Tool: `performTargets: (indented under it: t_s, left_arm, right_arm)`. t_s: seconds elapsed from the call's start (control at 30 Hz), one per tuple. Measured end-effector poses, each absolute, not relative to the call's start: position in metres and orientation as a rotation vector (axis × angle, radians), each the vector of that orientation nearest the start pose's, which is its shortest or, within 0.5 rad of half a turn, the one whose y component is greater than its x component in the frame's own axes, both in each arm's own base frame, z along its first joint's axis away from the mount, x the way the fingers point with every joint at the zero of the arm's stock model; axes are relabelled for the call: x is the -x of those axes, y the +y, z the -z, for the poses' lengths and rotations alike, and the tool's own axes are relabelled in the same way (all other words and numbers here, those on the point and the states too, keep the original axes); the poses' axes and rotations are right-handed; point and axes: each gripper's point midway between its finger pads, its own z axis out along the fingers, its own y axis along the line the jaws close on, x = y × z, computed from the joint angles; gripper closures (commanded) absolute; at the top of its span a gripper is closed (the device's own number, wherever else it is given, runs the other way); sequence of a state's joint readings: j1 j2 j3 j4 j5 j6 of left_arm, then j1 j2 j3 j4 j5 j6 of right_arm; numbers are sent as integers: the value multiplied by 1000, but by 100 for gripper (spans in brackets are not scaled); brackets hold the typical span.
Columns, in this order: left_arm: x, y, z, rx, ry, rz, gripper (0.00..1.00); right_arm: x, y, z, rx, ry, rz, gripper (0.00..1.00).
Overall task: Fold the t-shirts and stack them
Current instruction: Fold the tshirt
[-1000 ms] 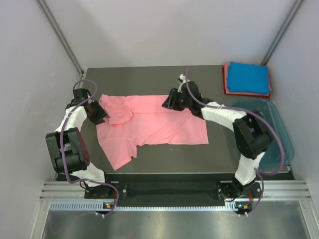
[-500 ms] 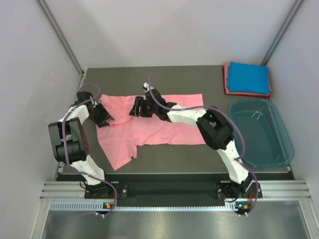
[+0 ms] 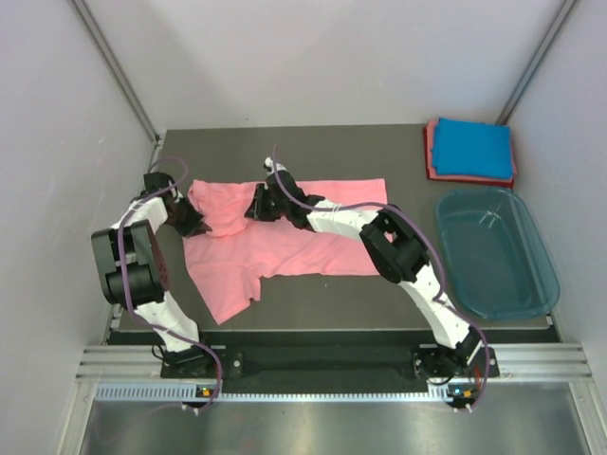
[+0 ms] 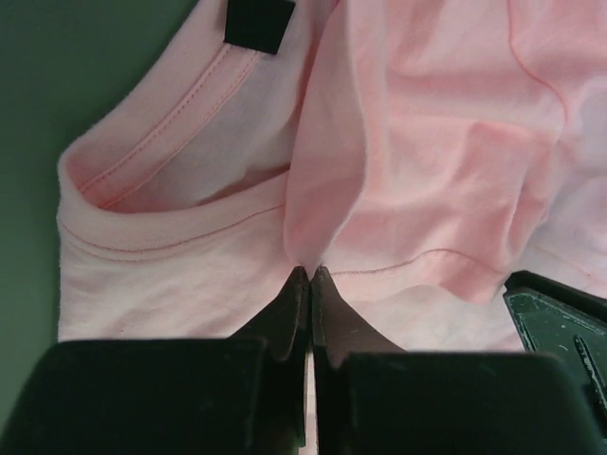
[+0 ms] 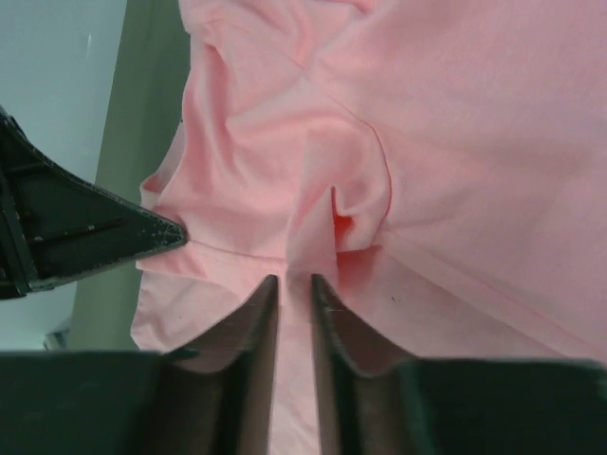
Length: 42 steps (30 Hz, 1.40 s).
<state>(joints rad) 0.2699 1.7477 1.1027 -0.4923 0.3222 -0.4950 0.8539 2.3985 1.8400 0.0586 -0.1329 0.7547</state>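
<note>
Left claw (image 4: 310,273): jaws together, clamped on a raised fold of the pink shirt (image 3: 303,242) just beside its collar (image 4: 161,123). Right claw (image 5: 294,280): fingers nearly together with a narrow gap, tips at a puckered ridge of the same shirt; whether they truly grip cannot be told. Pink shirt: spread on the counter (image 3: 379,152), left of centre, collar end bunched between the two claws, one sleeve trailing crooked toward the near left. Blue shirt (image 3: 474,147): folded flat, lying on the folded red shirt (image 3: 432,161) at the far right corner, well apart from the work. Tub (image 3: 493,251): right side, not involved. Step judged in hand: gathering the collar end for a fold. Handling notes: confirm the right grip before lifting, as a one-sided lift would skew the fold; raise both claws level and together, with the cloth taut between them; carry the edge straight across so that seams line up; set it down flat before opening. Risk: thin pinches may slip, and the loose sleeve may drag under.
</note>
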Motion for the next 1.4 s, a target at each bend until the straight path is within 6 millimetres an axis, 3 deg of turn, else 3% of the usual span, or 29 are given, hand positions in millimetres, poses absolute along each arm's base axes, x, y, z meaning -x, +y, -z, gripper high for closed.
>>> performTargets:
  t_s: [0.1, 0.23, 0.4, 0.43, 0.77, 0.97, 1.07, 1.17, 1.3, 1.4]
  left_arm:
    - [-374, 27, -52, 917, 2536, 498, 100]
    - [-380, 33, -62, 923, 2523, 467, 100]
    - [-381, 39, -73, 930, 2515, 422, 100]
    - [-380, 39, -72, 933, 2518, 415, 100]
    - [-364, 37, -58, 965, 2567, 400, 100]
    - [-364, 37, -58, 966, 2567, 400, 100]
    - [-363, 36, -57, 968, 2569, 400, 100]
    - [-363, 36, -57, 970, 2570, 400, 100]
    - [-362, 37, -61, 980, 2564, 395, 100]
    - [-363, 40, -75, 994, 2539, 372, 100]
  right_arm:
    - [-393, 529, -76, 197, 2244, -1083, 100]
    - [-392, 528, -74, 195, 2253, -1079, 100]
    - [-391, 526, -71, 180, 2270, -1067, 62]
    - [-391, 526, -71, 177, 2271, -1067, 59]
    - [-386, 527, -65, 152, 2299, -1036, 55]
    - [-392, 537, -59, 147, 2300, -1015, 61]
    - [-393, 536, -54, 143, 2311, -995, 75]
    - [-394, 535, -53, 144, 2315, -982, 98]
    - [-395, 536, -58, 146, 2310, -983, 100]
    - [-394, 536, -59, 155, 2311, -988, 100]
